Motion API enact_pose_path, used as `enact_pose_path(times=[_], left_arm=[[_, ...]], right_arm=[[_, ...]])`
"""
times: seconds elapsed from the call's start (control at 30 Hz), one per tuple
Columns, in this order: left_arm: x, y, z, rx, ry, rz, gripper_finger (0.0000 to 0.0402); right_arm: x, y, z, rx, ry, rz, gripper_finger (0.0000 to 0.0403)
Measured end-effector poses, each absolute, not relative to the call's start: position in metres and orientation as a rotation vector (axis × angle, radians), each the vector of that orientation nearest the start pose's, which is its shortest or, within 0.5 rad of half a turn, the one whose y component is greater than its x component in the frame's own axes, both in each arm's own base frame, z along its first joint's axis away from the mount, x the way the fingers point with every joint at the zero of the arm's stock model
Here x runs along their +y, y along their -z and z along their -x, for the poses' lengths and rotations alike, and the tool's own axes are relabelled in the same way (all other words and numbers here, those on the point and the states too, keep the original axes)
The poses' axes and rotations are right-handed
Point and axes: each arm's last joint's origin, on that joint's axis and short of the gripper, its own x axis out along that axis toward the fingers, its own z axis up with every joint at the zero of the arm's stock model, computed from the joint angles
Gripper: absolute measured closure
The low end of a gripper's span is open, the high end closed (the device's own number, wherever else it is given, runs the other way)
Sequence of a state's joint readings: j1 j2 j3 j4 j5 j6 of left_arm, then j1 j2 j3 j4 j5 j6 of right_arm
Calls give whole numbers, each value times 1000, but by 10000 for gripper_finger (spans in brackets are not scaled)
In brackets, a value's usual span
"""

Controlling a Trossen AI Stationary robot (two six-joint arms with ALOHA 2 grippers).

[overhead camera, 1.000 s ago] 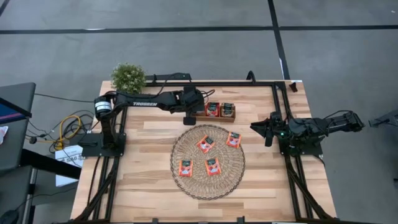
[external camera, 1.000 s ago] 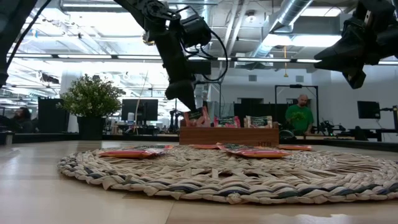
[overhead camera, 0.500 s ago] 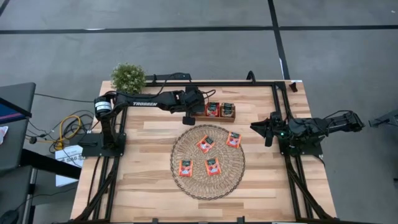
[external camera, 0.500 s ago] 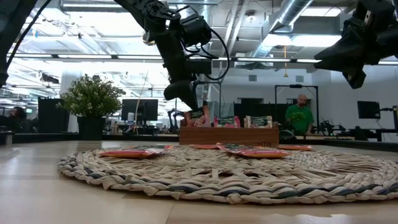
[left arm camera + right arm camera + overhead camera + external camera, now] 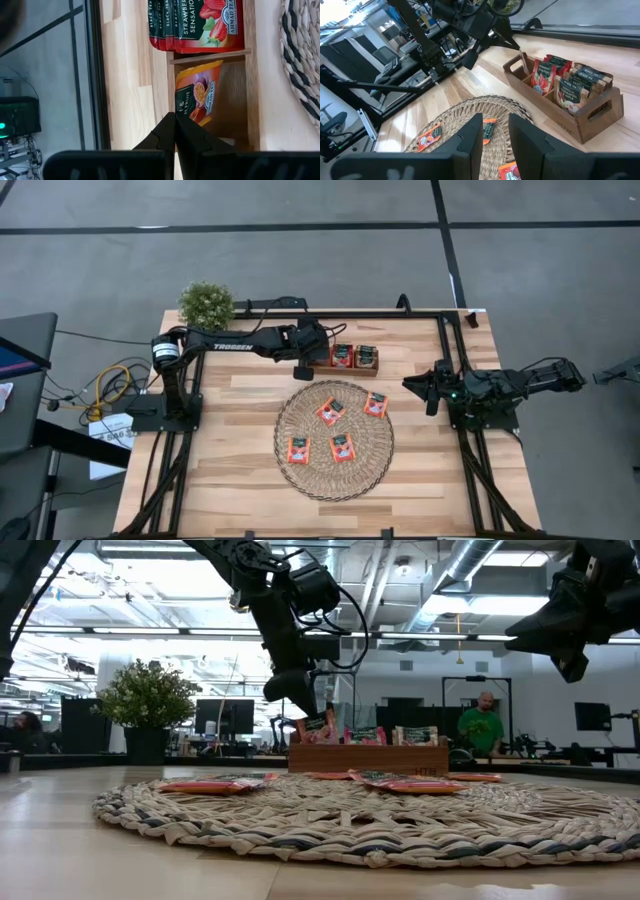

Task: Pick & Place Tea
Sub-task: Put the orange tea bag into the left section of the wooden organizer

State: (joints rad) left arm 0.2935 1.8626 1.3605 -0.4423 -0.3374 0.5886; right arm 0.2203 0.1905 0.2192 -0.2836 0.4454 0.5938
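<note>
Tea sachets (image 5: 331,411): four red-orange sachets lie flat on the round woven mat (image 5: 300,475) at the middle of the bench (image 5: 240,480), well apart from one another. More sachets (image 5: 543,76) stand upright in the wooden tray (image 5: 580,121), which sits on the bench just beyond the mat's far edge. In the left wrist view, a group of red sachets (image 5: 200,25) fills one compartment, and a single orange sachet (image 5: 197,95) stands in the next compartment.

Left gripper (image 5: 303,370): positioned above the left end of the tray, near the mat's far edge. Its jaws are closed together and hold nothing. In the left wrist view, the closed tips (image 5: 175,127) point at the compartment with the orange sachet.

Right gripper (image 5: 432,393): waiting over the right side of the bench, well apart from the mat and the tray. Its jaws stand partly apart with nothing between them.

A small potted plant (image 5: 206,303) stands at the far left corner of the bench.
</note>
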Motion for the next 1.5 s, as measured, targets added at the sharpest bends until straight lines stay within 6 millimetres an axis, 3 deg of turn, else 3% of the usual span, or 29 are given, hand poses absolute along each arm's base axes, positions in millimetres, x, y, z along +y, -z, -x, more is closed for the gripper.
enact_pose_path(times=[1.0, 1.33, 1.5], left_arm=[[137, -215, -375, 1083, -281, -595, 399], [137, -214, -373, 1104, -274, -594, 325], [140, -217, -373, 1140, -414, -652, 299]], right_arm=[[9, -197, -95, 167, 288, -505, 317], [9, -197, -95, 167, 288, -505, 317], [9, -197, -95, 167, 288, -505, 317]])
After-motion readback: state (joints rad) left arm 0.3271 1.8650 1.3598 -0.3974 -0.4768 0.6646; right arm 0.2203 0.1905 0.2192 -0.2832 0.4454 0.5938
